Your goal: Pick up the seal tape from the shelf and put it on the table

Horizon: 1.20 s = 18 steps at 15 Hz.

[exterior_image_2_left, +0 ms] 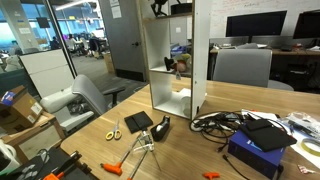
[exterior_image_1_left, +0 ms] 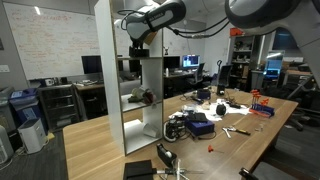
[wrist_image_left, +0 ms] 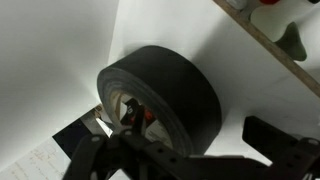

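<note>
The seal tape (wrist_image_left: 165, 90) is a black roll that fills the middle of the wrist view, lying on the white shelf (wrist_image_left: 60, 50) surface. My gripper (wrist_image_left: 180, 142) is open with a finger on each side of the roll. The right finger stands clearly apart from it. In an exterior view the gripper (exterior_image_1_left: 138, 50) reaches into an upper compartment of the tall white shelf (exterior_image_1_left: 110, 80). The shelf (exterior_image_2_left: 200, 60) stands on the light-wood table (exterior_image_1_left: 100, 140), which shows in both exterior views (exterior_image_2_left: 190, 150). The tape is hidden in both exterior views.
A small reddish-dark item (exterior_image_1_left: 146, 97) sits in a lower compartment. Cables (exterior_image_1_left: 178, 126), a blue box (exterior_image_2_left: 258, 148), yellow-handled scissors (exterior_image_2_left: 113, 133) and a black hand tool (exterior_image_2_left: 160, 128) lie on the table. Chairs (exterior_image_2_left: 70, 100) and monitors (exterior_image_2_left: 255, 25) stand around.
</note>
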Tool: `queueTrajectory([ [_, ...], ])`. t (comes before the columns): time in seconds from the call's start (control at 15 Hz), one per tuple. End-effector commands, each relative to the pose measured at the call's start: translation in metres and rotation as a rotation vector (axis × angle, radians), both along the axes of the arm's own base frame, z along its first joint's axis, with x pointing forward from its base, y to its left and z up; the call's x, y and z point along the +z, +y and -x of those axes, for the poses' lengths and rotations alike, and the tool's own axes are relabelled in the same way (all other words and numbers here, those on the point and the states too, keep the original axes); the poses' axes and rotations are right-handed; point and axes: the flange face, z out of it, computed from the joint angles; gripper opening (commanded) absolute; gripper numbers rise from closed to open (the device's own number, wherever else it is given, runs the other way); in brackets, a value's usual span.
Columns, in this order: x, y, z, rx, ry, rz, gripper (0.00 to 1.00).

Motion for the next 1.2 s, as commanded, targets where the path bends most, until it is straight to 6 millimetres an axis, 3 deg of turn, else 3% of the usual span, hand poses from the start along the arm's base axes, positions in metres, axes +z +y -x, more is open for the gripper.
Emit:
queueTrajectory([
  [0.0,0.002,-0.021,-0.018,-0.011,0.008,0.003,1.00],
  [0.13,-0.003,-0.033,-0.024,-0.018,0.013,0.006,1.00],
  [0.2,-0.004,-0.037,-0.025,-0.021,0.017,0.008,0.75],
  [0.27,-0.005,-0.040,-0.026,-0.025,0.019,0.013,0.74],
  [0.53,-0.006,-0.047,-0.029,-0.036,0.030,0.019,0.38],
  [0.6,-0.006,-0.045,-0.029,-0.032,0.033,0.026,0.33],
  [1.13,0.004,-0.036,-0.013,-0.087,0.077,0.038,0.24],
])
